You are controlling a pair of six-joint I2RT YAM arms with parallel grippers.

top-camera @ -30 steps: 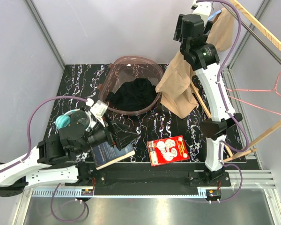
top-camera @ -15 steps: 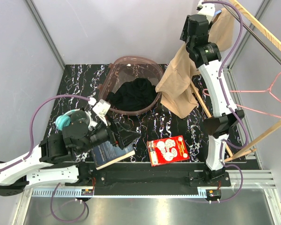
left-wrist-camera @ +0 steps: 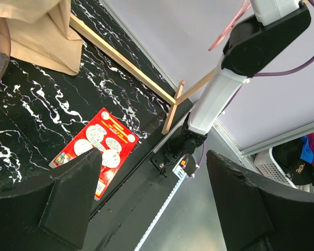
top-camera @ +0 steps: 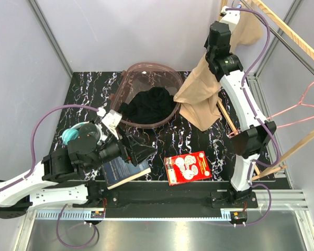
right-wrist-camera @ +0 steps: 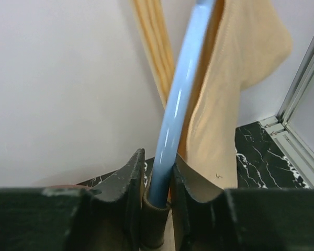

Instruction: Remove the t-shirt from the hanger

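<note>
The limp, light t-shirt (top-camera: 199,99) — draped on the blue hanger (right-wrist-camera: 179,104) pinched by the right hand (right-wrist-camera: 158,159), above the counter (top-camera: 94,99) — is probably best gripped at its loose hem by the spread left hand (left-wrist-camera: 154,157).

The top camera hangs above and behind the arm bases (top-camera: 230,200) and looks down on the whole table (top-camera: 89,94), with the bases at 6 o'clock. The left wrist camera rides near 8 o'clock, well above the tabletop. It faces toward 4 o'clock past its own fingers (left-wrist-camera: 68,201), and shares the red card (left-wrist-camera: 97,149), the wooden rack (left-wrist-camera: 123,59) and the right arm (left-wrist-camera: 223,89) with the top view. The right wrist camera sits high at 1 o'clock, almost against the hanger (right-wrist-camera: 177,115) and shirt (right-wrist-camera: 235,73), facing the back wall (right-wrist-camera: 57,78).
</note>
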